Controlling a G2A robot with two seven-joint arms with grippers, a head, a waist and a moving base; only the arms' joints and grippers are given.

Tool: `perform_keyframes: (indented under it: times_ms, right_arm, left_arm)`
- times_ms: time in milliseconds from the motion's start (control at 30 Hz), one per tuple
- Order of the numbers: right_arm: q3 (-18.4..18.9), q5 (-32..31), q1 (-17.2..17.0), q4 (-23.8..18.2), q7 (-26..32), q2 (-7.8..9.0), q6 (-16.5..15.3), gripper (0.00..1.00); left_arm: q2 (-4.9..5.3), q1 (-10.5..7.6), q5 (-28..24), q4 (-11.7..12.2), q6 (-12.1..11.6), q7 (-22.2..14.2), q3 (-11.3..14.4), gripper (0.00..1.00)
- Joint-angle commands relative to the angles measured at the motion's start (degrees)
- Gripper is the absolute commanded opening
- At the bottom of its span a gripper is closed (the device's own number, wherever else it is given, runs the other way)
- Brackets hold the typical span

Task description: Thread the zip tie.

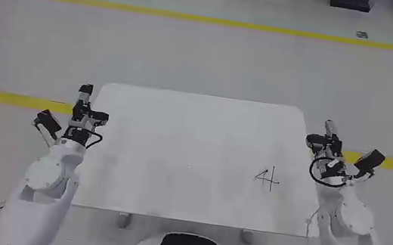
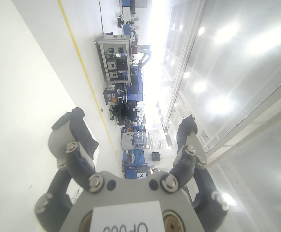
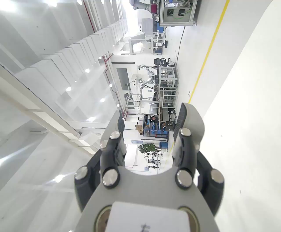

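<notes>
**State.** We read both end effectors as released. The left end effector (image 2: pixel 131 118) has its jaws set wide with nothing between them. The right end effector (image 3: pixel 153 114) has its jaws parted less widely, also with nothing between them. Each sits beside an opposite side edge of the desk (image 1: pixel 177 150), pointing away from the robot.

**Task item.** The zip tie (image 1: pixel 267 179) lies flat on the desk, near the right end effector and inboard of it, and well apart from the left end effector. It shows as a thin dark figure with crossing strokes, and we cannot tell head from tail. In our judgement, no part of the threading is done.

**Hazards.**
1. Missed pick. The zip tie is thin and lies flush. A descent that stops short closes on air; one that goes too deep drives the end effector into the desk.
2. Displacement. Contact on one end would likely slide or spin so light a part out from under the end effector.
3. Wrong end. With the head unidentified, a grasp may cover the portion that must stay free for insertion.
4. Flex. We expect the strap to bend once lifted, so the tail may wander off the slot.
5. Arm conflict. The left end effector must cross most of the desk. Both then converge on one small part, so contact between them is possible.
</notes>
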Motion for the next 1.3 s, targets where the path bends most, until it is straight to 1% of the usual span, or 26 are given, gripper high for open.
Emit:
perform_keyframes:
  times_ms: [0, 67, 100, 133, 167, 467, 500, 533, 600, 633, 700, 733, 767, 800, 1067, 1100, 1133, 1167, 1200, 1267]
  right_arm:
    - [-0.7, -11.3, 1.3, 0.6, 6.3, 0.43, 1.1, 1.0]
    - [-1.6, -16.7, 2.3, 1.1, 10.7, 0.81, 2.6, 1.0]
    - [-2.0, -18.9, 2.5, 1.3, 12.1, 0.95, 2.9, 1.0]
    - [-2.9, -20.6, 2.5, 1.4, 15.1, 1.1, 3.2, 1.0]
    - [-3.2, -21.6, 2.7, 1.6, 18.5, 1.3, 2.7, 1.0]
    - [-3.2, -21.6, 2.7, 1.6, 18.5, 1.3, 2.7, 1.0]
    - [-3.4, -23.9, 2.9, 1.5, 19.7, 1.47, 2.8, 1.0]
    - [-3.8, -30.5, 4.4, 1.5, 24.5, 2.04, 4.4, 1.0]
    - [-4.1, -36.3, 6.7, 1.8, 29.3, 2.59, 5.4, 1.0]
    - [-4.6, -40.7, 8.2, 2.4, 32.9, 2.96, 6.4, 1.0]
    - [-5.4, -45.2, 10.1, 3.0, 36.0, 3.28, 6.5, 1.0]
    - [-6.4, -47.9, 11.3, 3.4, 39.3, 3.51, 6.0, 1.0]
    - [-7.1, -48.6, 12.1, 3.9, 41.5, 3.63, 4.6, 1.0]
    - [-7.2, -49.2, 12.5, 4.5, 42.4, 3.71, 4.2, 1.0]
    - [-7.2, -49.2, 12.5, 4.5, 42.4, 3.71, 4.2, 1.0]
    - [-7.6, -51.2, 12.6, 4.2, 42.9, 3.82, 3.7, 1.0]
    - [-8.6, -56.9, 13.1, 3.5, 44.3, 4.12, 3.0, 1.0]
    - [-9.1, -59.7, 13.8, 3.0, 45.3, 4.24, 3.4, 1.0]
    - [-9.9, -63.9, 15.2, 2.7, 48.1, 4.49, 3.4, 1.0]
    - [-11.4, -69.0, 17.0, 2.7, 50.6, 4.63, 4.0, 1.0]
  left_arm:
    - [0.0, 0.0, 0.0, 0.0, 0.0, 0.0, 0.0, 1.0]
    - [0.0, 0.0, 0.0, 0.0, 0.0, 0.0, 0.0, 1.0]
    - [0.0, 0.0, 0.0, 0.0, 0.0, 0.0, 0.0, 1.0]
    - [0.0, 0.0, 0.0, 0.0, 0.0, 0.0, 0.0, 1.0]
    - [0.0, 0.0, 0.0, 0.0, 0.0, 0.0, 0.0, 1.0]
    - [0.0, 0.0, 0.0, 0.0, 0.0, 0.0, 0.0, 1.0]
    - [0.0, 0.0, 0.0, 0.0, 0.0, 0.0, 0.0, 1.0]
    - [0.0, 0.0, 0.0, 0.0, 0.0, 0.0, 0.0, 1.0]
    - [0.0, 0.0, 0.0, 0.0, 0.0, 0.0, 0.0, 1.0]
    - [0.0, 0.0, 0.0, 0.0, 0.0, 0.0, 0.0, 1.0]
    - [0.0, 0.0, 0.0, 0.0, 0.0, 0.0, 0.0, 1.0]
    - [0.0, 0.0, 0.0, 0.0, 0.0, 0.0, 0.0, 1.0]
    - [0.0, 0.0, 0.0, 0.0, 0.0, 0.0, 0.0, 1.0]
    - [0.0, 0.0, 0.0, 0.0, 0.0, 0.0, 0.0, 1.0]
    - [0.0, 0.0, 0.0, 0.0, 0.0, 0.0, 0.0, 1.0]
    - [0.0, 0.0, 0.0, 0.0, 0.0, 0.0, 0.0, 1.0]
    - [0.0, 0.0, 0.0, 0.0, 0.0, 0.0, 0.0, 1.0]
    - [0.0, 0.0, 0.0, 0.0, 0.0, 0.0, 0.0, 1.0]
    - [0.0, 0.0, 0.0, 0.0, 0.0, 0.0, 0.0, 1.0]
    - [0.0, 0.0, 0.0, 0.0, 0.0, 0.0, 0.0, 1.0]
